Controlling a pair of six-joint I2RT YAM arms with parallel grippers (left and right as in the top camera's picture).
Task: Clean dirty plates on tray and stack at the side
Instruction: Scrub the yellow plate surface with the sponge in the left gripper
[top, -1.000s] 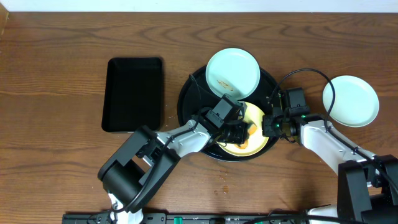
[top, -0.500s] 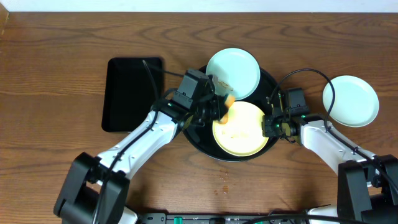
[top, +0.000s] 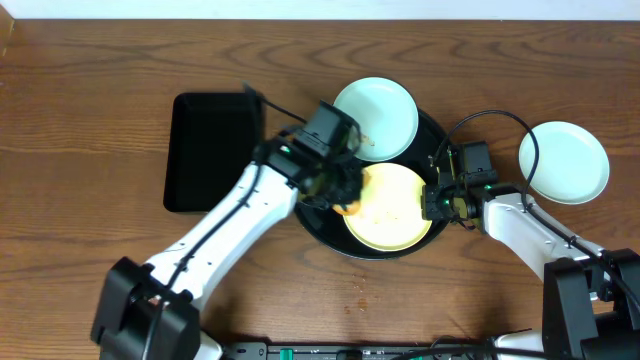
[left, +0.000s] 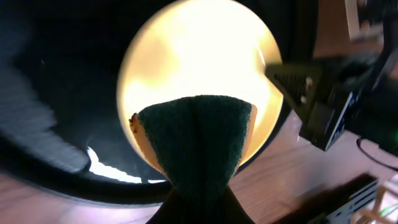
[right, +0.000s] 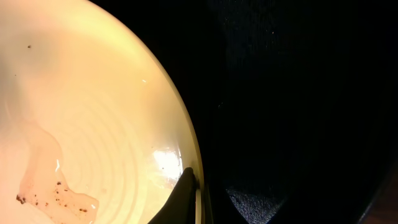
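Small rectangular black tray (top: 215, 150) is lying flat at the left, long sides running front to back. Sponge (left: 196, 143) is showing its dark green scouring face over an orange-yellow body, pinching narrow at its lower end. Brown crumbs (top: 361, 281) are sitting near the front.

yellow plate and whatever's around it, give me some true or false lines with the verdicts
1. The yellow plate lies on the round black tray. True.
2. The right tool is open and clear of every plate. False: it is shut on the yellow plate's rim.
3. The left tool holds a sponge at the yellow plate's left edge. True.
4. Both mint plates sit on the round black tray. False: one mint plate is on it, the other mint plate rests on the table to the right.
5. The yellow plate is spotless. False: the right wrist view shows a pale smear with brown specks.
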